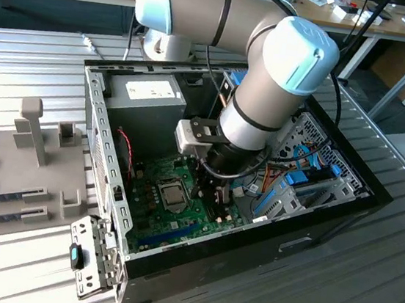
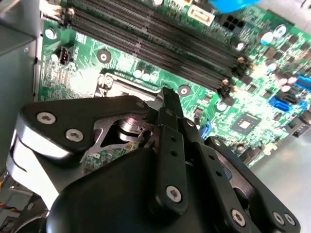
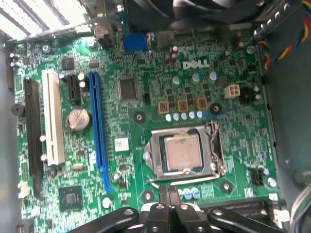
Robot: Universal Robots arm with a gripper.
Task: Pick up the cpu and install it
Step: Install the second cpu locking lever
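The cpu (image 3: 181, 151) lay flat inside the socket frame (image 3: 186, 151) on the green motherboard (image 3: 131, 160), its silver top facing up and its edges square to the frame, so by the look of it the chip was already seated; the socket sat between the blue expansion slot (image 3: 96, 126) and the power supply's side of the case. In the exterior view the claw (image 1: 218, 201) hung low inside the open computer case (image 1: 303, 238), just beside the socket (image 1: 172, 192) on the exterior view's right, pointing down at the board; in the first wrist view its fingertips (image 3: 164, 196) stood pressed together with nothing between them, so it was closed and empty, just clear of the frame's edge. The memory slots (image 2: 160, 41) ran past the socket in the second wrist view; the case rested on a ribbed metal surface (image 1: 43, 65), lid off, presumably to give the arm room.
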